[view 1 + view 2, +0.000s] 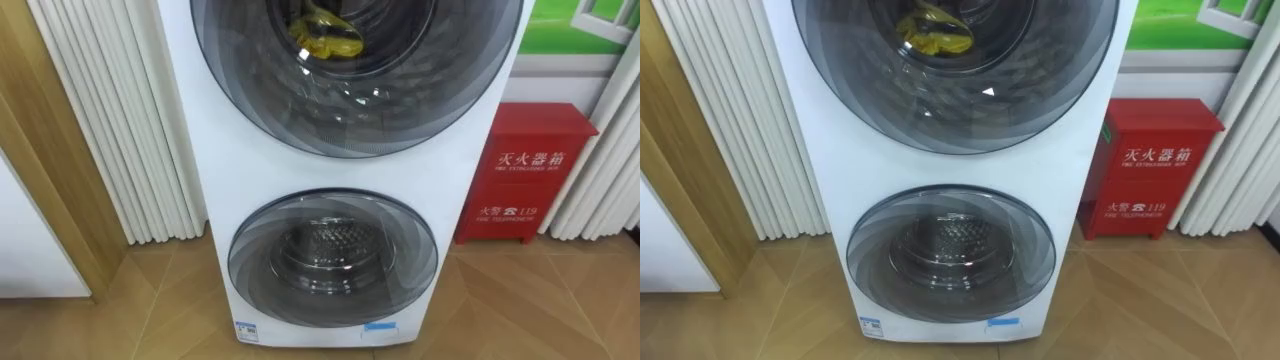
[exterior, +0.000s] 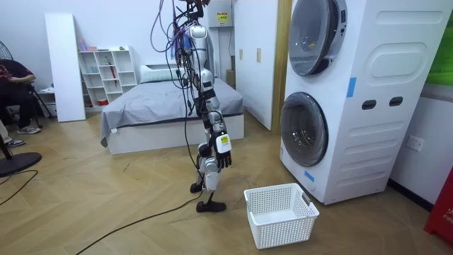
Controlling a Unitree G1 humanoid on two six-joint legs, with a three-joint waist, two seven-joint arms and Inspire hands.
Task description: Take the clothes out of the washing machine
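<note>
White plastic mesh laundry basket (image 2: 287, 228) is sitting on the wood floor, nearest in the room view, just in front of the tall white stacked washing machine (image 2: 382, 106). The robot is standing just beyond the basket's left side, facing the machine's front.

Its right hand (image 2: 224, 154) is hanging low by its thigh, about level with the lower door, with nothing in it. The hand is fully open.

In the eye views the lower round glass door (image 1: 332, 255) is showing a bare steel drum. The upper round glass door (image 1: 350, 90) is looking closed. The crumpled yellow cloth (image 1: 325, 38) is lying inside the upper drum, behind that glass, near the drum's bottom. So the cloth is sitting well above and ahead of the right hand, well apart from it.

A red metal extinguisher box (image 1: 525, 170) is standing on the floor to the machine's right, and a white pleated curtain (image 1: 120, 120) is hanging to its left.

Farther back in the room view, a grey-covered bed (image 2: 170, 106) and a white cube shelf (image 2: 106, 71) are standing by the far wall. A person (image 2: 18, 92) is sitting at the far left.
</note>
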